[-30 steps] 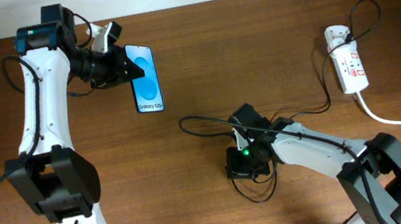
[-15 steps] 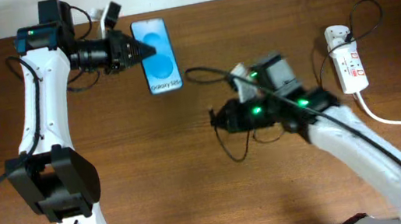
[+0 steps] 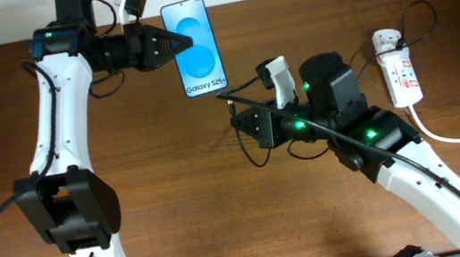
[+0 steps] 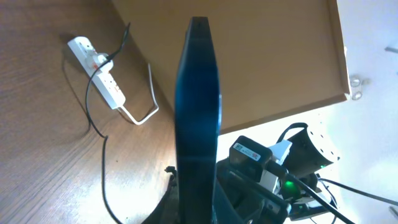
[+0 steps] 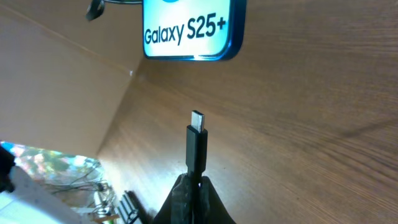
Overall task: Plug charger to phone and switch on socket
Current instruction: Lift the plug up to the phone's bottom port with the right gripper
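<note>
My left gripper [image 3: 174,42] is shut on the phone [image 3: 196,48], a blue-screened slim phone reading "Galaxy S25+", held above the table at the back centre. In the left wrist view the phone [image 4: 198,112] shows edge-on between the fingers. My right gripper [image 3: 242,119] is shut on the charger's black plug [image 5: 197,146], its metal tip pointing at the phone's bottom edge [image 5: 189,28], a short gap away. The thin black cable [image 3: 365,123] runs to the white adapter [image 3: 386,39] in the socket [image 3: 401,77], a white power strip at the right.
The socket's thick white cord [image 3: 457,137] trails off to the right edge. It also shows in the left wrist view [image 4: 102,74] with its cord. Slack black cable loops hang over the brown wooden table [image 3: 178,208] by my right gripper.
My left gripper lifted the phone up and to the right. My right gripper rose from the table with the plug and swung left toward the phone's bottom edge.
</note>
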Motion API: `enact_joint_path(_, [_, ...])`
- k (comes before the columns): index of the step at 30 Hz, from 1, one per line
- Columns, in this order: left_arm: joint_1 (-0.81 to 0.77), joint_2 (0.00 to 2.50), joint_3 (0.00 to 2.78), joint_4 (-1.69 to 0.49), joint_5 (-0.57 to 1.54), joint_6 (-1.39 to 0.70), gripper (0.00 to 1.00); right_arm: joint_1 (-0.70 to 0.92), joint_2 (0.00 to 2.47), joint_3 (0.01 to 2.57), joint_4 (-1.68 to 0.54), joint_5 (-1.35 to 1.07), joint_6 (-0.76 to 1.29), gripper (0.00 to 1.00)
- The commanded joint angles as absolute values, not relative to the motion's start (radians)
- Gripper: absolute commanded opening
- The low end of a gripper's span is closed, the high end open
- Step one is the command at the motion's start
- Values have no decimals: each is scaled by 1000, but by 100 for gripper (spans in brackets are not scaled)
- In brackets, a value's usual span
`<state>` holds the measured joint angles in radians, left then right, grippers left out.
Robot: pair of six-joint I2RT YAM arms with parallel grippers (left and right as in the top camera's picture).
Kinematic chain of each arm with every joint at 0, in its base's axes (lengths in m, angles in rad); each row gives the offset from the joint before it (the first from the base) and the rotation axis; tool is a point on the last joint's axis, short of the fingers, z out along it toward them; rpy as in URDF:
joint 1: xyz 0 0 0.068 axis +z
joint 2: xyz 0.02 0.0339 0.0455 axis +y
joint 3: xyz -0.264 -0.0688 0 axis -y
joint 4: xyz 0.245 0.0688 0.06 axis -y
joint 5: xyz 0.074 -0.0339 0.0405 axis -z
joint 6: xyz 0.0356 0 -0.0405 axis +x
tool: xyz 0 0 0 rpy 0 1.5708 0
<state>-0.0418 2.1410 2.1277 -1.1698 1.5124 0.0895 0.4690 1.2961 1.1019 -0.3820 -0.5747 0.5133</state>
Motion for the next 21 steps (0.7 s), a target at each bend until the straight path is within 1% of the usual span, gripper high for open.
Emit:
enact_joint_path(1, [-70,2120,2134,-1159,1560,92,0,486,1299,1117,-378,-518,506,4])
enact_joint_path(21, [-99,2120,2134,-1162,1571,92,0,485,1318,1117,-346,-522,558,4])
